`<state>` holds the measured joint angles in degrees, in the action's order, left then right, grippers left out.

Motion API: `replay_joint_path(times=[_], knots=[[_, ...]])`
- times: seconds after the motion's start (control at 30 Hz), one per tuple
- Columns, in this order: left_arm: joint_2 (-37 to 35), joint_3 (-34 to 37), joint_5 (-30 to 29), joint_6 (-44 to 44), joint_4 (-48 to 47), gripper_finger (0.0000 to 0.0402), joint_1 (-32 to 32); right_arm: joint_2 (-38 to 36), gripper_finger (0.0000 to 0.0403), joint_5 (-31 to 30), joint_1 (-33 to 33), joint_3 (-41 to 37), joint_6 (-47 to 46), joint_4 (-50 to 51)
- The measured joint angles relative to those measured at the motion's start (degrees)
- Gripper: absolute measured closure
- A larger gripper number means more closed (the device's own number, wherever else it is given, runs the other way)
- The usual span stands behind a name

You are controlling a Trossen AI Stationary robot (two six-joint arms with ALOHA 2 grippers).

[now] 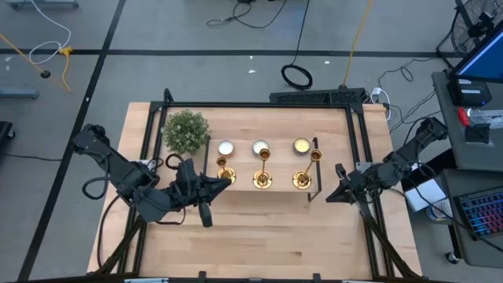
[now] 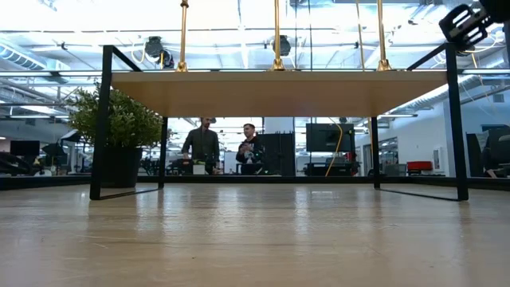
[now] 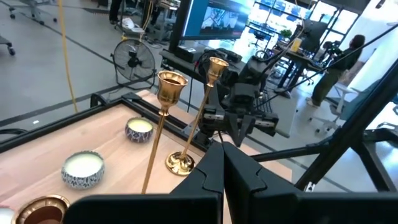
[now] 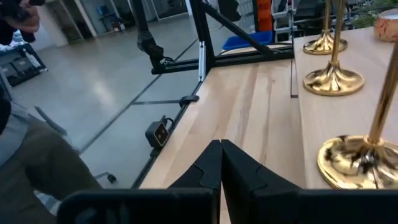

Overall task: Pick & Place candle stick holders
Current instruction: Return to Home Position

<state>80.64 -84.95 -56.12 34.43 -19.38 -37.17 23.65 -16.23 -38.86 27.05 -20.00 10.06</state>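
Wooden table carrying a black-framed shelf, with three candle stick holders on top.
High view: the holders stand in a row along the shelf's arm-side edge, left gripper at its left end, right gripper beside its right end. Low view: stems vertical, cups up. Wrist views: both grippers' fingers pressed together.

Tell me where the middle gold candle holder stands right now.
In the high view, the middle candle holder stands on the shelf, between the left holder and the right holder, next to the middle tealight.
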Motion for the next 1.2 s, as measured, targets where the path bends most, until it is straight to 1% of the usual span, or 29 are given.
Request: replay_joint_path(times=[0.17,0.47,0.9,1.2], knots=[[0.00,0.00,-0.04,0.88,-0.01,0.0401,0.00,-2.67,0.0403,0.33,1.93,-2.29,1.35,-0.09],[0.02,0.00,-0.95,1.88,-0.01,0.0401,0.00,-6.31,0.0403,7.30,8.87,-4.27,3.15,0.02],[0.02,0.00,-0.94,1.89,-0.01,0.0401,0.00,-6.68,0.0403,17.85,20.14,-6.89,4.26,-1.45],[0.02,0.00,-0.90,2.13,-0.01,0.0401,-0.09,-6.68,0.0403,17.94,26.11,-8.32,6.18,-1.74]])
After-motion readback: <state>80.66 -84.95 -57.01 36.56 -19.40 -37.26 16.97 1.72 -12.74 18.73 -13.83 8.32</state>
